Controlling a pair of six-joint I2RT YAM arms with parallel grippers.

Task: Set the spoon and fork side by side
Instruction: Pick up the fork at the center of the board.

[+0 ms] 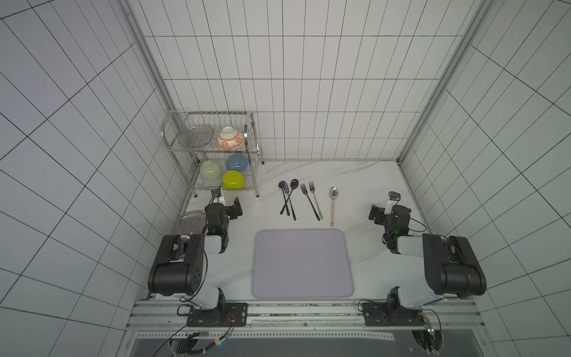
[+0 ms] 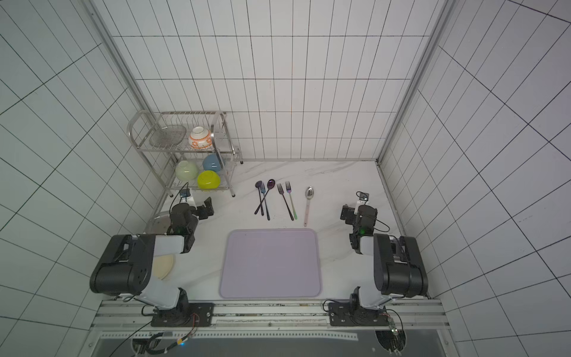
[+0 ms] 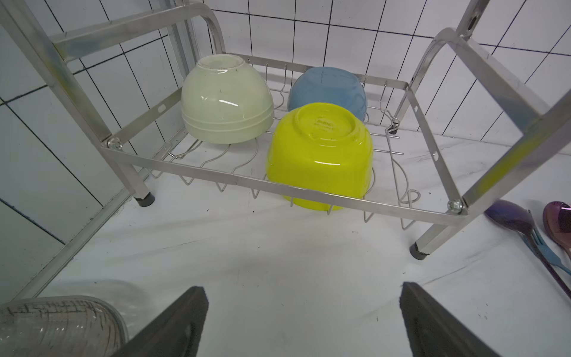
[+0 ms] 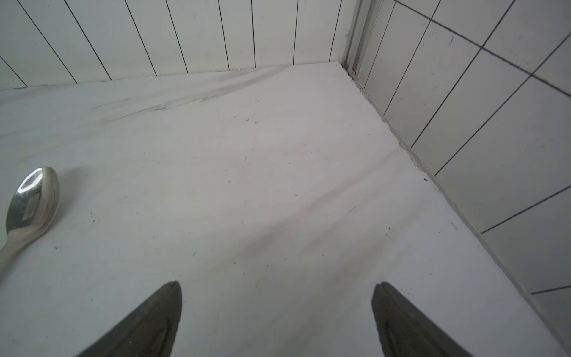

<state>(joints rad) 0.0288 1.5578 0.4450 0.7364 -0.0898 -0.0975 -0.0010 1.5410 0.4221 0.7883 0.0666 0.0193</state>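
Starting out, cutlery untouched

The left end effector (image 3: pixel 302 289) hovers with jaws spread wide and nothing between them, facing the dish rack (image 3: pixel 185 163). The right end effector (image 4: pixel 278 282) is equally wide and empty over bare counter (image 4: pixel 278 154). Outward, at 12 o'clock from the lilac mat (image 1: pixel 302 262), the silver spoon (image 1: pixel 333 202) lies flat, its long axis 12-to-6 and its bowl toward 12. At its 9 o'clock, near but apart, the green-handled fork (image 1: pixel 316 201) points its tines toward 12, with the handle slanting to 5. More forks and dark spoons lie beyond. By my judgement nothing is done yet: picking a pair and aligning it both remain.
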